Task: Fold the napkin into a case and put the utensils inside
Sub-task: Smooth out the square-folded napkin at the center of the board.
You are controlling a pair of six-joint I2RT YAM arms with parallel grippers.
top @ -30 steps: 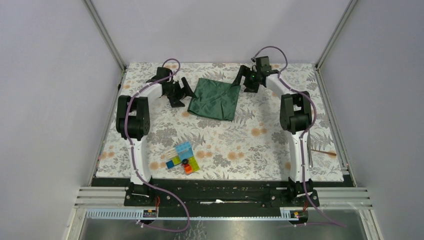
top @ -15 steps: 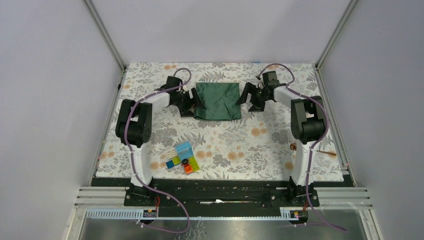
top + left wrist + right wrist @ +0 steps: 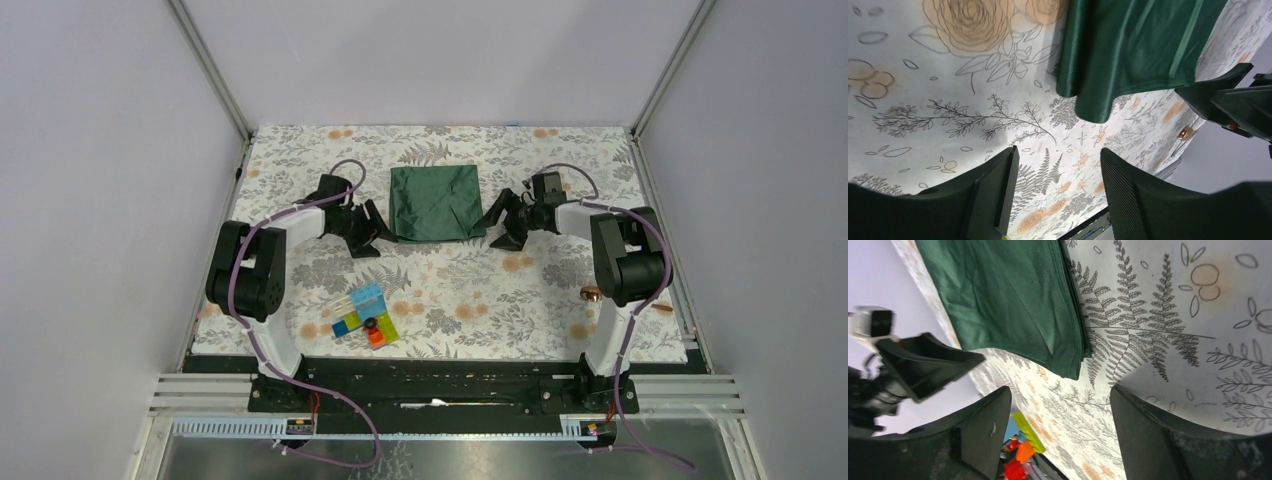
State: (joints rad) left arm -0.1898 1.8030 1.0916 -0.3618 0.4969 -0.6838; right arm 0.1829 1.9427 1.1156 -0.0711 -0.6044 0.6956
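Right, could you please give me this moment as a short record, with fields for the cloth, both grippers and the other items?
napkin: dark green, folded flat in layers, far middle of the floral table covering
left gripper: open, empty, just off the napkin's near-left corner
right gripper: open, empty, just off the napkin's near-right corner
spoon: copper bowl showing beside the right arm, the rest mostly hidden
blocks: colourful cluster, near left
utensils in napkin: none seen
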